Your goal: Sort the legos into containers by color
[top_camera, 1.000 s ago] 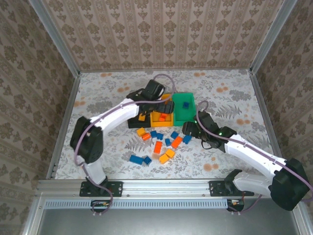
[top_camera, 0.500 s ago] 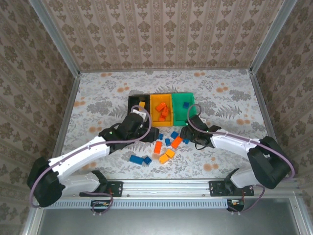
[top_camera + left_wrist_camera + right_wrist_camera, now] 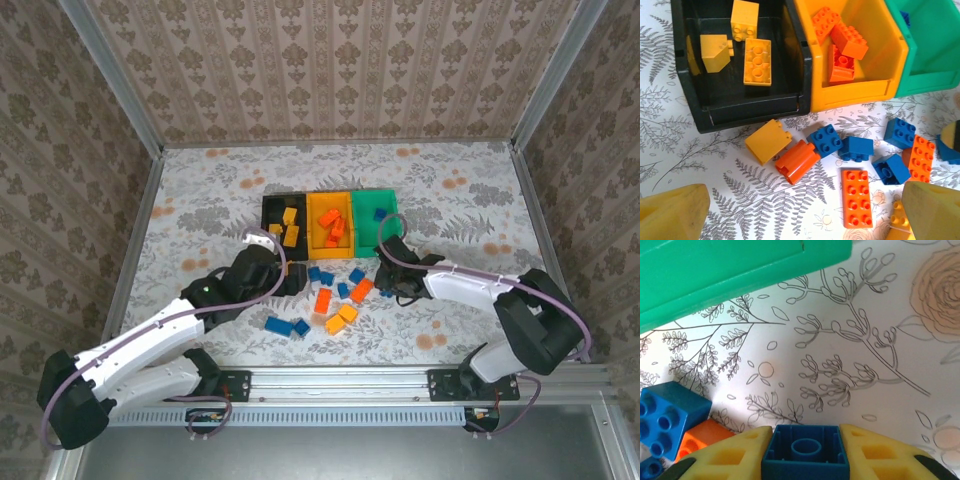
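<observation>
The right gripper (image 3: 805, 434) is seen closed on a blue brick (image 3: 805, 456), which is clamped between its two yellow fingers (image 3: 730, 457) with the hollow underside turned toward the wrist camera. Whether this brick is raised off the surface (image 3: 875, 315) cannot be told. The green bin (image 3: 735, 270) lies just beyond the held brick, with its near wall apart from it. To the left of the gripper, a second blue brick (image 3: 667, 415) and a long red-orange brick (image 3: 702, 437) are found just beside each other on the surface. In the overhead view this gripper is placed low in front of the green bin, at the right end of the scattered loose bricks. The left gripper (image 3: 802, 210) is held wide open and empty over the loose bricks in front of the black bin (image 3: 750, 107) and the orange-yellow bin (image 3: 850, 95). Just right of its midline a long red-orange brick (image 3: 857, 197) is laid flat, and nearer the bins a yellow brick (image 3: 768, 141) is seen close to the black bin's front wall. Three yellow pieces (image 3: 757, 62) are contained in the black bin, red-orange pieces (image 3: 847, 42) in the orange-yellow bin, and a blue piece (image 3: 905, 17) in the green bin.
</observation>
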